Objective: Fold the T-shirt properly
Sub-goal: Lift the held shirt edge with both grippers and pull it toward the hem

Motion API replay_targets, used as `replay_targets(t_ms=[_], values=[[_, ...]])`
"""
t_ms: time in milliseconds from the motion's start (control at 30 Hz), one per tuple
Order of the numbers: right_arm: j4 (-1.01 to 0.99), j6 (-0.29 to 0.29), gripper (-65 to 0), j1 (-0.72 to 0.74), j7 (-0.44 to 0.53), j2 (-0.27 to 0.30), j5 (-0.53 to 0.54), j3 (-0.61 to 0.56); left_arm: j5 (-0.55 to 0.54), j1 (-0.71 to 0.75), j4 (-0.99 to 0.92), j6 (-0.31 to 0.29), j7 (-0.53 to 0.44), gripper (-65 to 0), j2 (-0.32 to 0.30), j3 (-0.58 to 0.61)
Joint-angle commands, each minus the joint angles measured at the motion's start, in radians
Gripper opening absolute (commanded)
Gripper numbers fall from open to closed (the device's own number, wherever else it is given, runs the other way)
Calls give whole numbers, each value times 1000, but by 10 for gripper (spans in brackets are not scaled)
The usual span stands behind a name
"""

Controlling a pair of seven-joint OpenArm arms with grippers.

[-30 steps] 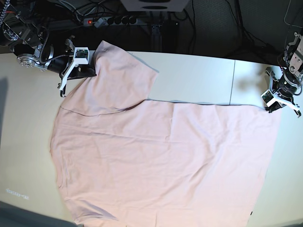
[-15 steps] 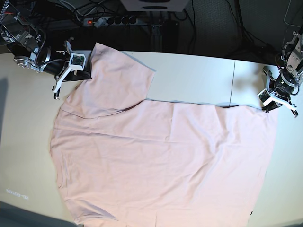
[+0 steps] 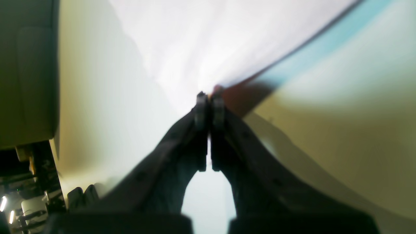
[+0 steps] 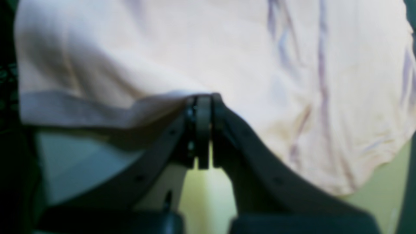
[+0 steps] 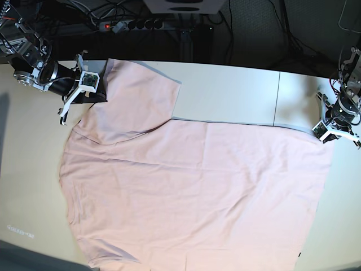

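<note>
The pale pink T-shirt [image 5: 192,186] lies spread plain side up over the table, one sleeve [image 5: 138,93] pointing to the back left. My right gripper [image 5: 99,86] is shut on the sleeve's edge at the back left; the right wrist view shows its tip [image 4: 203,100] pinching the sleeve's hem [image 4: 97,110]. My left gripper [image 5: 325,131] is shut on the shirt's far right corner; in the left wrist view its tip [image 3: 209,97] is closed on the pale cloth [image 3: 195,39]. The shirt's near edge runs out of the base view.
A power strip [image 5: 135,24] and cables lie behind the table's back edge. A seam [image 5: 276,96] crosses the pale tabletop at the back right. Bare table [image 5: 231,87] shows between the two grippers.
Both grippers have pulled apart. The right one drew the sleeve left and nearer, the left one moved right, and the shirt's back edge now lies straighter.
</note>
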Motion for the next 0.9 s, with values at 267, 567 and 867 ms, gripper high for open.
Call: replay_targets(t_ms=[267,567,867], values=[[14,84,-650,105,13,21,23,16,-69,-80,10,-36,30,-650,-23,-13],[12,89,-650,211,-72,21,66,16,-97,-176,10,-36,82,-650,-23,-12],[-7,89,-650,280,-93,20,84,16,-120,-218,9,-36,100,-650,-23,-12]])
